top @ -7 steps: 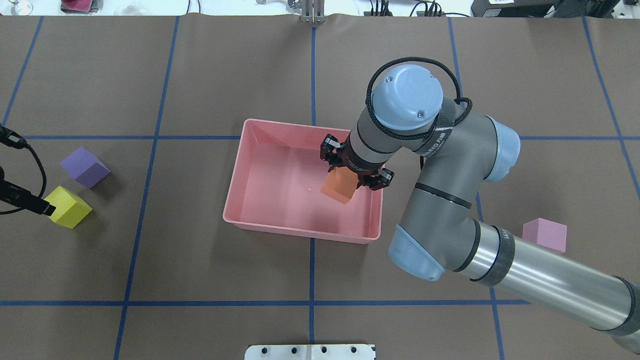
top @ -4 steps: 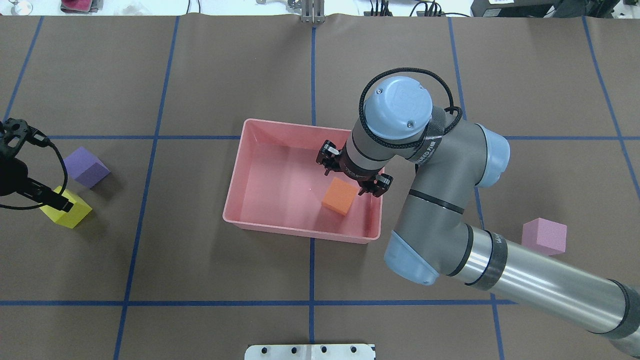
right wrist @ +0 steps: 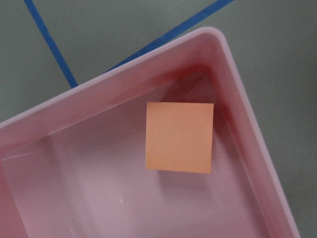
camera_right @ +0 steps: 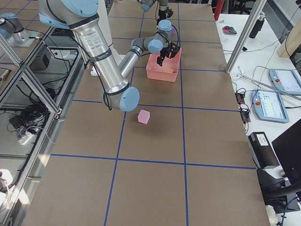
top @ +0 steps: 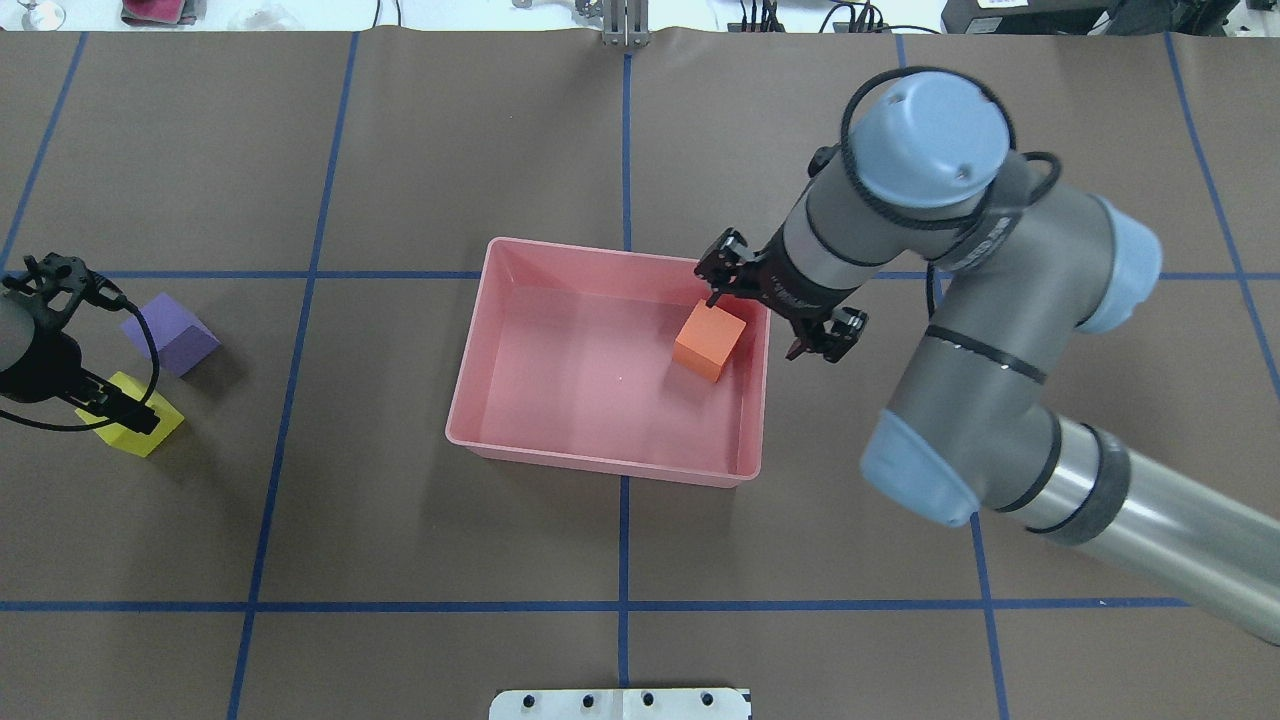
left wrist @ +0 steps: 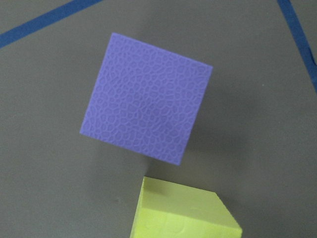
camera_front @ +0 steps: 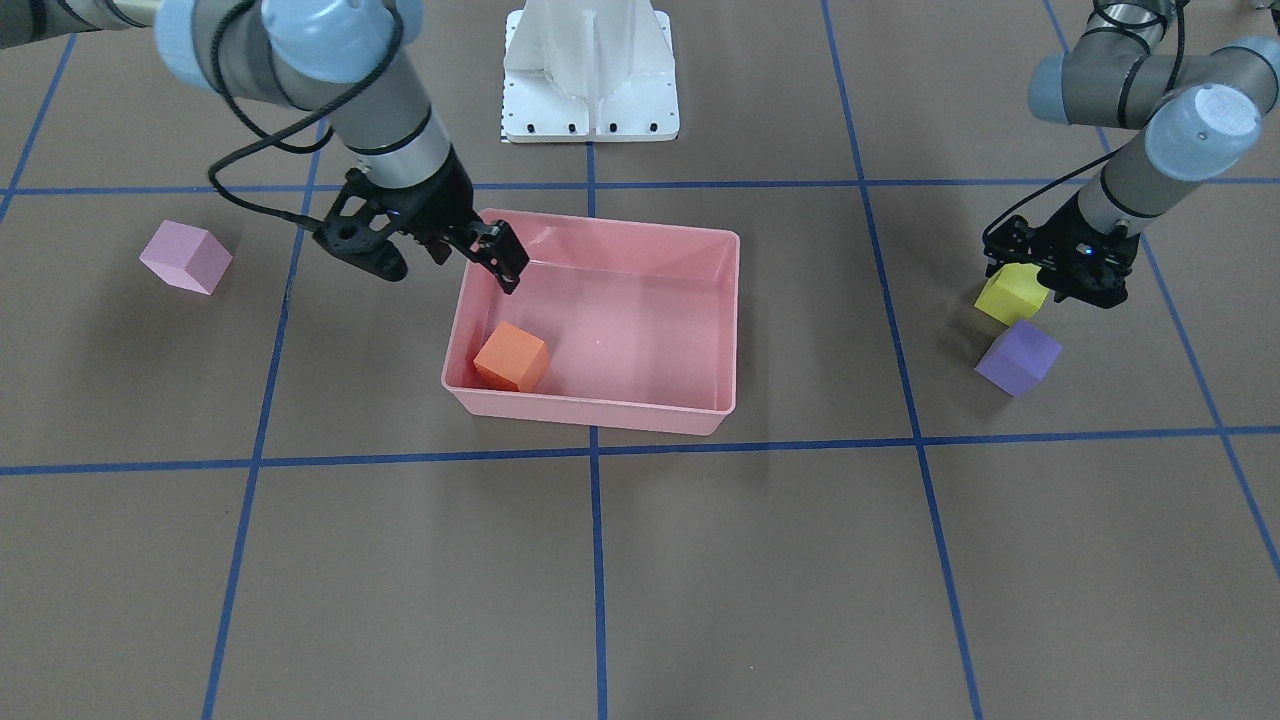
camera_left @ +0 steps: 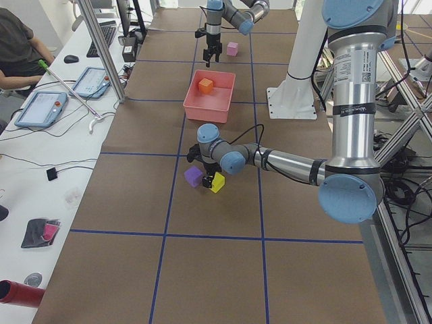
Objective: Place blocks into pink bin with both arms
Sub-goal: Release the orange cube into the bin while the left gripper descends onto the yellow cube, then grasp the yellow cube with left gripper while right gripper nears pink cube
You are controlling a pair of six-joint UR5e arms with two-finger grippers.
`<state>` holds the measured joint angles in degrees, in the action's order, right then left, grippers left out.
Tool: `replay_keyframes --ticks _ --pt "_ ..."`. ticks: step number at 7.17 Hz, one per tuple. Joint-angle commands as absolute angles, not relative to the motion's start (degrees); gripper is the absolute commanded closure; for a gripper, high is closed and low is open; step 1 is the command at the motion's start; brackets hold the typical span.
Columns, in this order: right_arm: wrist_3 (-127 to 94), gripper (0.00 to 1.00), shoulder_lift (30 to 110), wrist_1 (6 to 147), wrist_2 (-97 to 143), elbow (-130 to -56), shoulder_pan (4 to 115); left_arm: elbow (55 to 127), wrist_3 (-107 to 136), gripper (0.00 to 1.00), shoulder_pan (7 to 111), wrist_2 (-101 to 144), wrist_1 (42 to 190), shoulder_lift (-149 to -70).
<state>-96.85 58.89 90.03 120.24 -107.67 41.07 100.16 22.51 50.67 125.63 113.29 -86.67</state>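
Note:
The orange block (top: 710, 342) lies inside the pink bin (top: 600, 465), close to its right wall; it also shows in the right wrist view (right wrist: 179, 137) and the front view (camera_front: 511, 357). My right gripper (top: 780, 308) is open and empty, above the bin's right rim. My left gripper (top: 88, 345) is open, over the yellow block (top: 150, 437), with the purple block (top: 170, 333) just beyond. The left wrist view shows the purple block (left wrist: 146, 96) and the yellow block (left wrist: 178, 210) close together. The light pink block (camera_front: 186, 257) sits on the table on my right side, hidden by the arm in the overhead view.
The white pedestal base (camera_front: 590, 70) stands at the table's near middle edge. Blue tape lines (top: 620, 605) cross the brown table cover. Operators' desks with tablets (camera_left: 40, 108) run along the far side.
My right gripper let go of the orange block, which now rests in the bin, and has risen and moved right over the rim. My left gripper has moved in over the yellow block.

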Motion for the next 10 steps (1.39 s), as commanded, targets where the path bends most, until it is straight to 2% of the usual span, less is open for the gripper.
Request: replay_keyframes --ticks 1,3,5,7,8,10 --pt "-86.89 0.00 67.98 90.44 127.87 -111.60 50.08 99.32 22.41 0.13 49.92 125.60 113.47 -86.84" --pt "-70.75 0.00 82.28 89.74 127.71 -115.56 51.41 99.31 24.16 1.00 50.01 126.47 113.38 -87.45" --pt "-67.33 0.00 89.87 88.34 123.95 -114.88 51.50 104.82 38.91 1.00 50.27 136.35 112.41 -90.15" --pt "-67.32 0.00 96.04 74.53 123.40 -108.50 51.50 109.23 54.42 1.00 50.27 137.45 109.97 -97.60" --pt "-68.54 0.00 97.11 68.01 123.57 -105.33 51.50 110.20 59.02 1.00 50.71 139.20 104.82 -104.08" --pt "-72.59 0.00 97.73 67.33 124.01 -105.64 51.42 109.69 62.65 1.00 51.15 138.78 90.59 -118.76"
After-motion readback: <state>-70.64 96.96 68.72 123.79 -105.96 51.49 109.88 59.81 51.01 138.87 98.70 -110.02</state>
